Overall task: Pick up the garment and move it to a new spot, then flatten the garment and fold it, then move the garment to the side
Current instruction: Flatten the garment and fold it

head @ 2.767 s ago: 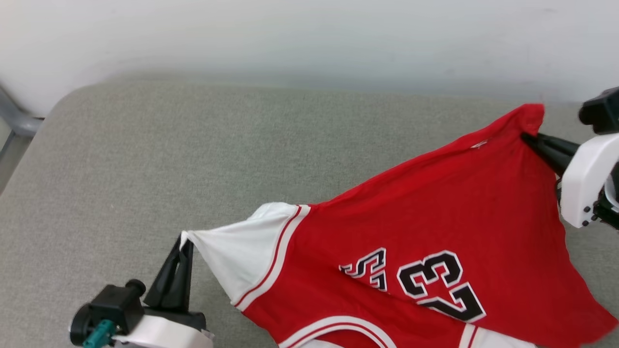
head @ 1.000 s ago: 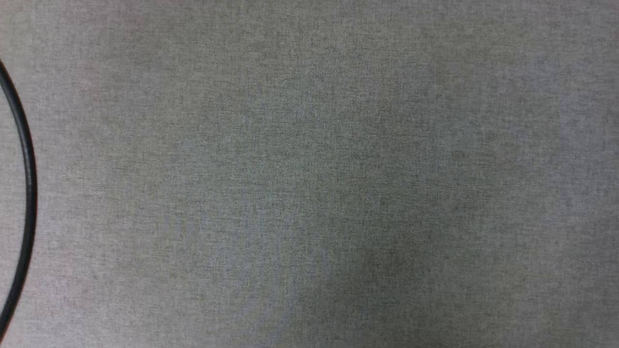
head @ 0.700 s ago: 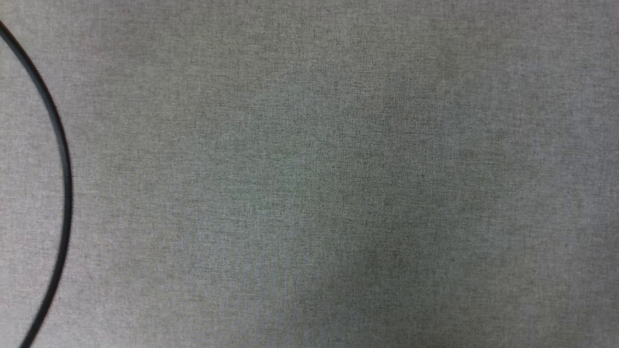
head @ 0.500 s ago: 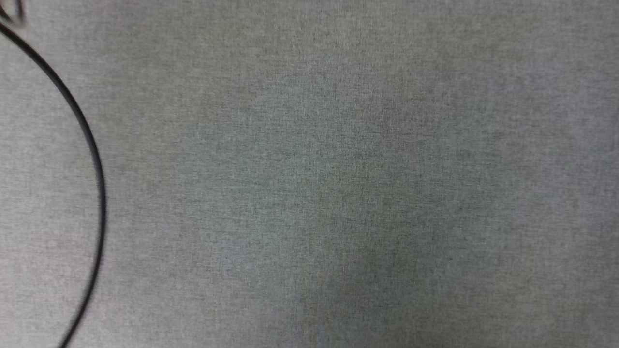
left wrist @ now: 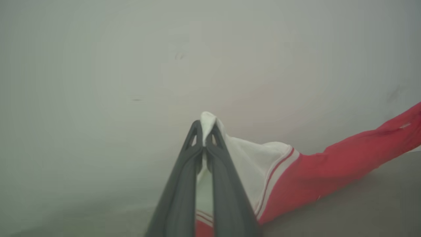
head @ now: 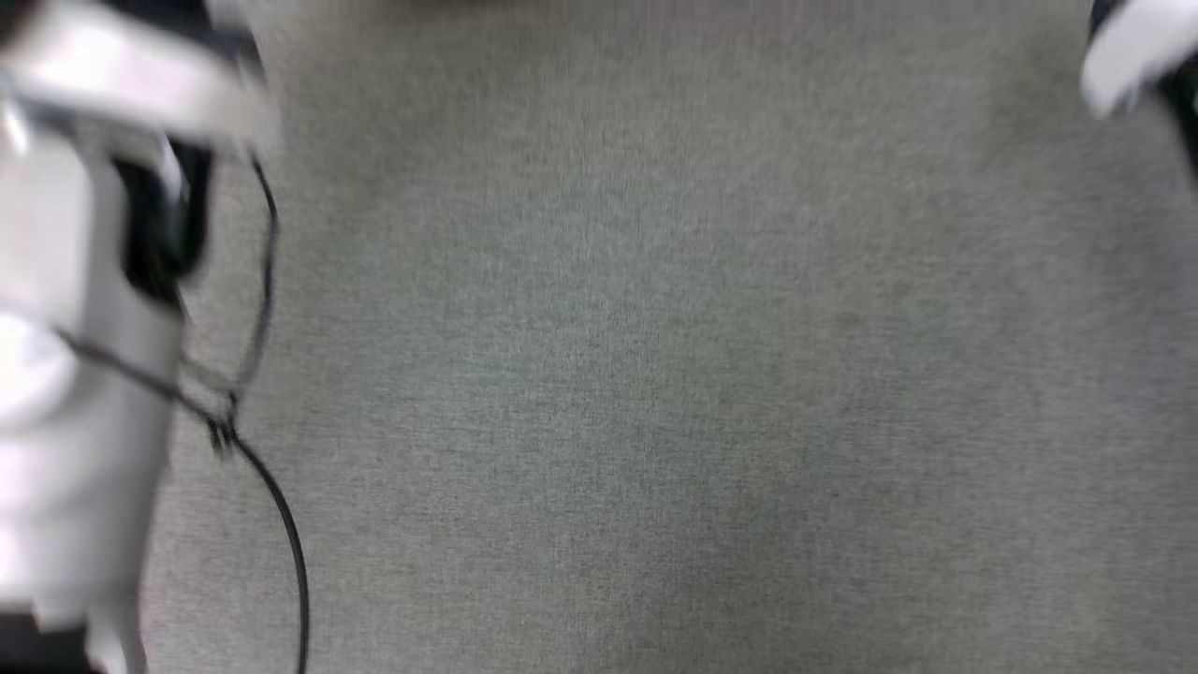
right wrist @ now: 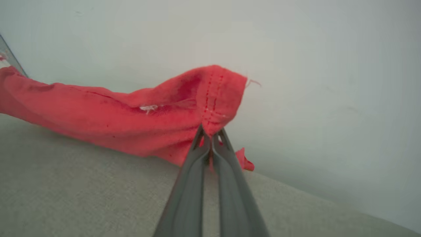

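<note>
Nothing legible on the garment (right wrist: 98, 108) — no text.

Blurred arms, cropped cloth

In the head view the left forearm (head: 65, 374) was smeared by blur and cut by the left edge, its black cable (head: 281, 524) ran off the bottom, and a pale shell (head: 1128, 47) of the right arm was clipped at the top right corner. The far end of the garment (left wrist: 345, 158) passed out of each wrist view. The pinched cloth was hidden between the tight-pressed fingers of the left gripper (left wrist: 205, 126) and the right gripper (right wrist: 211, 131).
</note>
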You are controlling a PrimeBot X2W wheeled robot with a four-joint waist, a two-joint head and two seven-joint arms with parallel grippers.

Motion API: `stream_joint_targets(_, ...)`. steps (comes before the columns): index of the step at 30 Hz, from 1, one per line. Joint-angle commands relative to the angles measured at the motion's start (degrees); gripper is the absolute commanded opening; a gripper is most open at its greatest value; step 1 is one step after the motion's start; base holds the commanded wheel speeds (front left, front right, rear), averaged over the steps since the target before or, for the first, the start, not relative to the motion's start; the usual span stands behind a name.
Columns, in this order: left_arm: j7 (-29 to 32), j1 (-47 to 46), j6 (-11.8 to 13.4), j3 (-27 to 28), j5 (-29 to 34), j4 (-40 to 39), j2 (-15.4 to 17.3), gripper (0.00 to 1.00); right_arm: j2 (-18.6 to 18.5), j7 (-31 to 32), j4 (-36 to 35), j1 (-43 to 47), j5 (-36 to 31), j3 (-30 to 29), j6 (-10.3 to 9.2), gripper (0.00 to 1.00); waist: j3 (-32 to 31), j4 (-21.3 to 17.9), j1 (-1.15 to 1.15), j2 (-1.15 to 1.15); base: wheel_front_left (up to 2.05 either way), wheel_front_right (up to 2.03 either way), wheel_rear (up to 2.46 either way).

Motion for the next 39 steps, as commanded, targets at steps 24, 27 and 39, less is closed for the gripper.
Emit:
stream_joint_targets(24, 3.3, 58.0, 9.6, -0.9, -6.4, -20.5, -1.7, 0.00, -5.2, 3.4, -13.0, 45.3, 6.3, 1.6, -0.07, 0.00, -24.2, 0.3, 0.00, 0.00, 0.00, 0.00, 0.00)
stream_joint_targets(27, 4.3, 62.5, 10.1, -1.9, -7.1, -21.3, -2.1, 0.00, -5.4, 4.1, -13.9, 50.1, 6.6, 1.0, -0.07, 0.00, -26.4, 0.5, 0.00, 0.00, 0.00, 0.00, 0.00)
stream_joint_targets(39, 7.8, 74.9, 10.4, -3.6, -11.5, -22.4, -2.2, 0.00, -6.2, 5.2, -18.2, 66.0, 5.9, -4.3, -0.07, 0.00, -31.0, 0.5, 0.00, 0.00, 0.00, 0.00, 0.00)
